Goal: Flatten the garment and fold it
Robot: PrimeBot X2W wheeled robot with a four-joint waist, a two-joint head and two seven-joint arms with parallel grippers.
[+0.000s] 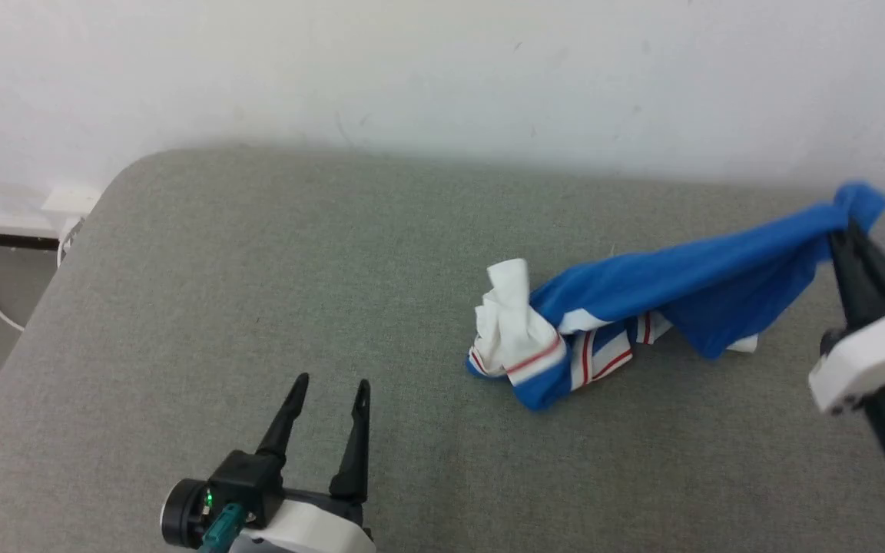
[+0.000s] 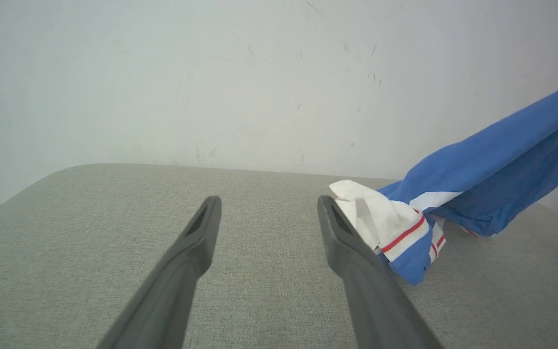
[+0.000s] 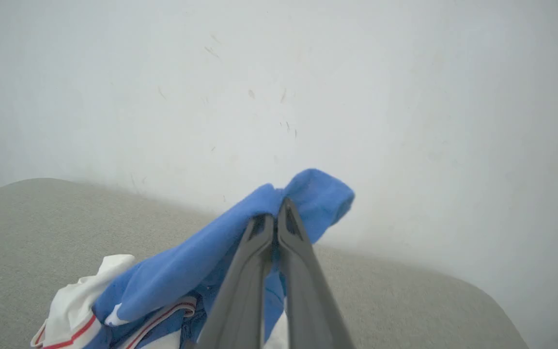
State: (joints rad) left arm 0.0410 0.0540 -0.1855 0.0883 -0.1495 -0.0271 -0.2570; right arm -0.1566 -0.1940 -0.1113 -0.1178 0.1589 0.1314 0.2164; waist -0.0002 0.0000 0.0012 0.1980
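Right gripper (image 1: 848, 224), far right of the head view, is pinched tight on a blue corner of the garment (image 1: 665, 288), lifting it. The rest lies bunched at centre-right on the grey surface (image 1: 258, 253). Left gripper (image 1: 331, 388), lower left, has fingers spread, holding nothing, well apart from the cloth.

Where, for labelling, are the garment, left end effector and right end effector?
garment (image 1: 681, 280): head view, stretched blue body.
left end effector (image 1: 333, 379): head view, between open fingertips.
right end effector (image 3: 274, 213): right wrist view, between shut fingertips.
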